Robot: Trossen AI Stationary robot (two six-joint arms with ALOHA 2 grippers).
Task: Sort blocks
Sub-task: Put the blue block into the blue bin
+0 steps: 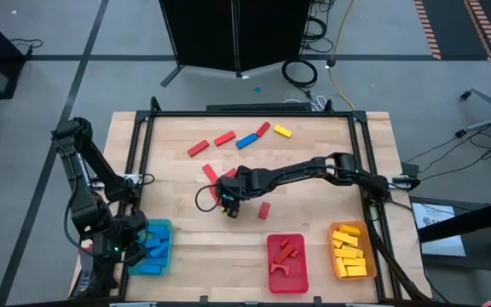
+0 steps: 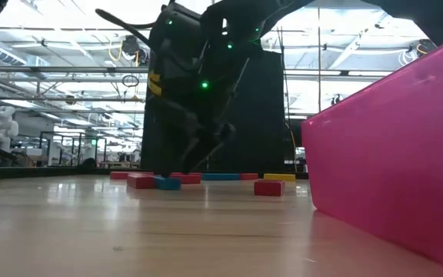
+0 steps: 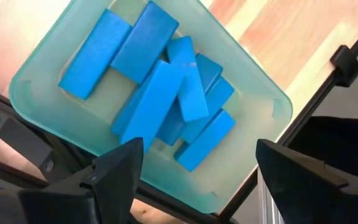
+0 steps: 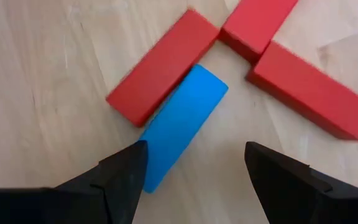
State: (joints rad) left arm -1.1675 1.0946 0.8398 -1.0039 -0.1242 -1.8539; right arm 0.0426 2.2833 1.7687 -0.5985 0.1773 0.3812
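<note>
We read no writing anywhere. The right claw [image 4: 194,171], fingers apart, hangs over one blue block [image 4: 182,124] lying against three red blocks [image 4: 163,65] mid-bench [image 1: 314,158]. The left wrist view shows the left claw [image 3: 197,165], fingers apart and empty, above the teal tray [image 3: 253,81] of blue blocks.

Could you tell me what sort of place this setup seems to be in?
Probably a robotics lab or workshop in a large industrial hall. The low view shows a high ceiling with strip lights and trusses, and the high view shows cables on a grey floor beside the framed wooden table, behind which stands a dark cabinet.
</note>
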